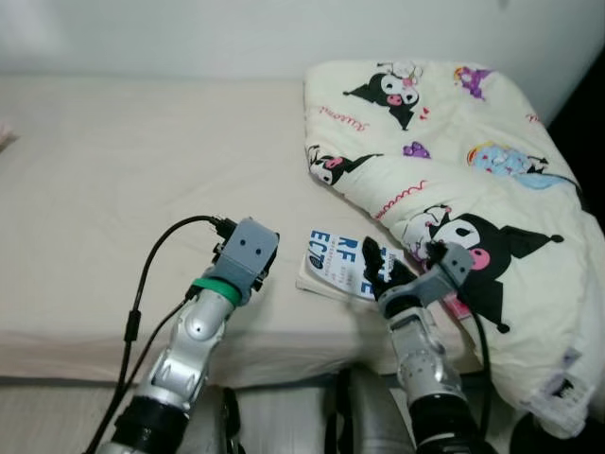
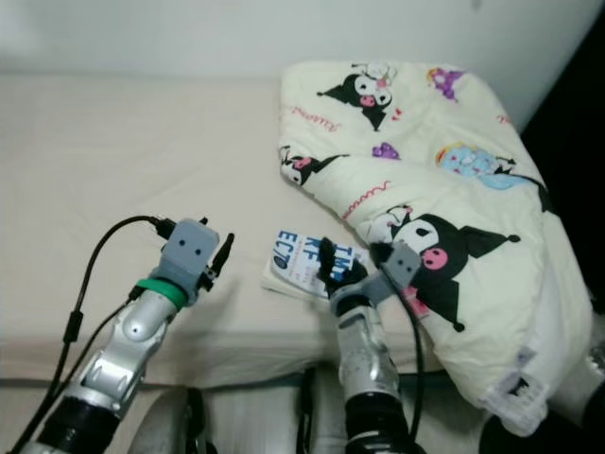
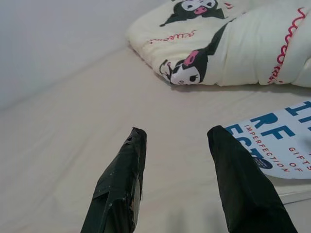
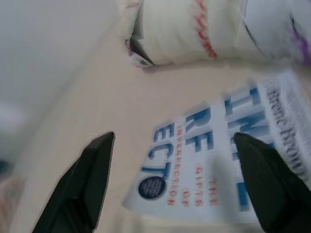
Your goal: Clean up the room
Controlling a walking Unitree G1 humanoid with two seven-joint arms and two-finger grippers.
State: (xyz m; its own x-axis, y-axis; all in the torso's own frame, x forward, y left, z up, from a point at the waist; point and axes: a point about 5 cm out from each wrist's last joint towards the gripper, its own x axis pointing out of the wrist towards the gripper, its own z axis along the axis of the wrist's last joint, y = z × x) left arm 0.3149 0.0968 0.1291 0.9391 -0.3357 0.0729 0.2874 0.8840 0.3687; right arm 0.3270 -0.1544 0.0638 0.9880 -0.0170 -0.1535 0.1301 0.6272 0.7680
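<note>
On the bed (image 1: pixel 113 170), near its front edge, lies the book (image 1: pixel 333 260), at 9 o'clock of the rumpled blanket (image 1: pixel 454 170). Right pincer (image 1: pixel 380 267) hovers over it, fingers apart; left pincer (image 3: pixel 177 145) apart too. Nothing's tidied yet, I'd say.

The white book (image 4: pixel 214 165) on the bed carries big blue letters, cut off at the edges: "RF" and "ECT". Between these lines stands the small red word "IMPERFECTION", and lower "GIFTS OF" in red. The red script on the quilt (image 1: pixel 444 142) is too small to read.
</note>
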